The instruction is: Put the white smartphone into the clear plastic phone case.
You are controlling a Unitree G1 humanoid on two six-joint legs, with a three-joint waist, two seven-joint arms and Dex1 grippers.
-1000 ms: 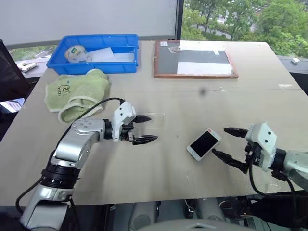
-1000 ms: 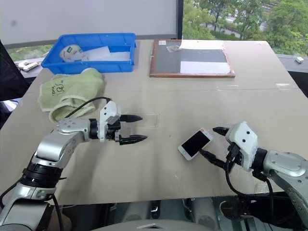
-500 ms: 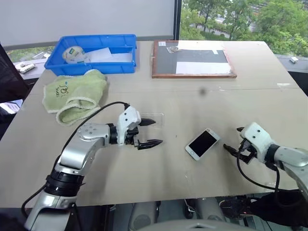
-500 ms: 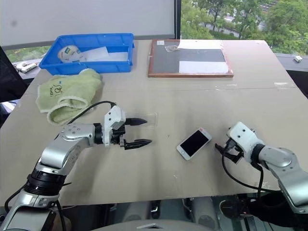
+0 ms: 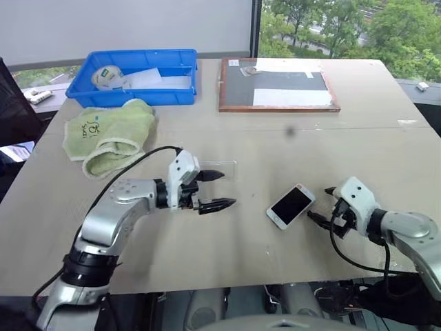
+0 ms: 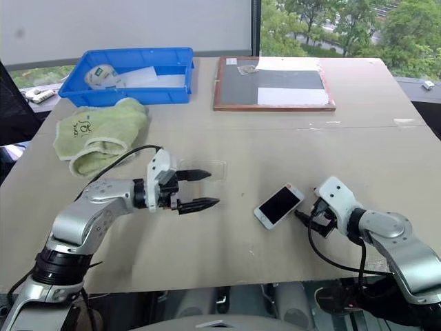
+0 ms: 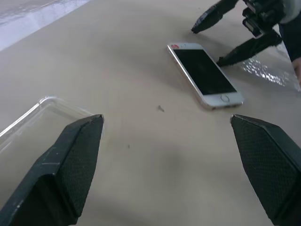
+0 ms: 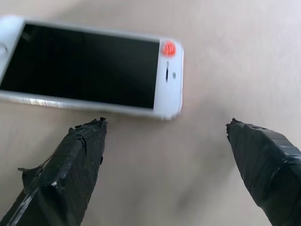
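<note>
The small white smartphone (image 8: 94, 70) has a glossy black glass screen and smooth white bezels, lying on the matt beige table (image 5: 275, 248). Left of it, the clear plastic phone case (image 7: 33, 127) is thin and shiny. Farther left, the folded green towel (image 5: 110, 134) looks soft, nubbly cloth

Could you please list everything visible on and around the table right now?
white smartphone: one, white with black screen, lying flat near the right tool.
clear plastic phone case: one, transparent, flat by the left tool.
towel: one, green, folded, far left.
bin: one, blue, far left corner, holding a tape roll and white sheets.
board: one, dark with wooden frame, far centre.
table: one, beige.
left tool: black fingers, open.
right tool: black fingers, open beside the phone.
</note>
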